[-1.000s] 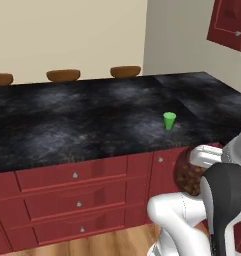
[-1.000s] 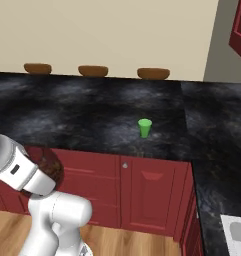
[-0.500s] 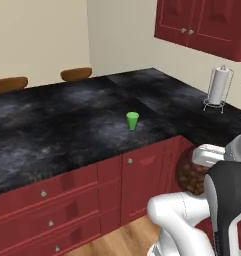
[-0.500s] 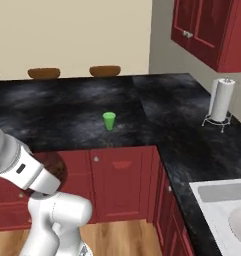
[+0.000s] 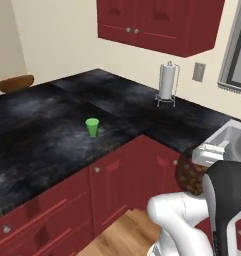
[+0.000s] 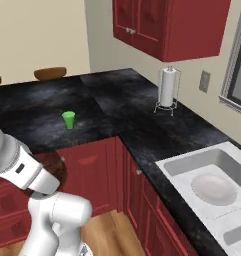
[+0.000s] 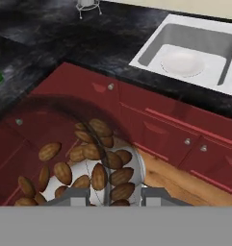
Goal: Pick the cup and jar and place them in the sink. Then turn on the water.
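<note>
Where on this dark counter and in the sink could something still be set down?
Bare counter lies between the cup and paper towel holder, and from the holder to the sink. The near basin is crowded by a round white dish; the jar sits in the jaws.

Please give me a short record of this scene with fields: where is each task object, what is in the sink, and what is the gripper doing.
cup: upright on the black counter, alone, away from the sink
jar: clear glass with brown nuts inside, held in the gripper, off the counter, in front of the red cabinets
sink: light basin set in the counter, not yet holding the cup or jar
white dish: lies in the sink basin
paper towel roll: stands on the counter near the wall
water: none seen running
</note>
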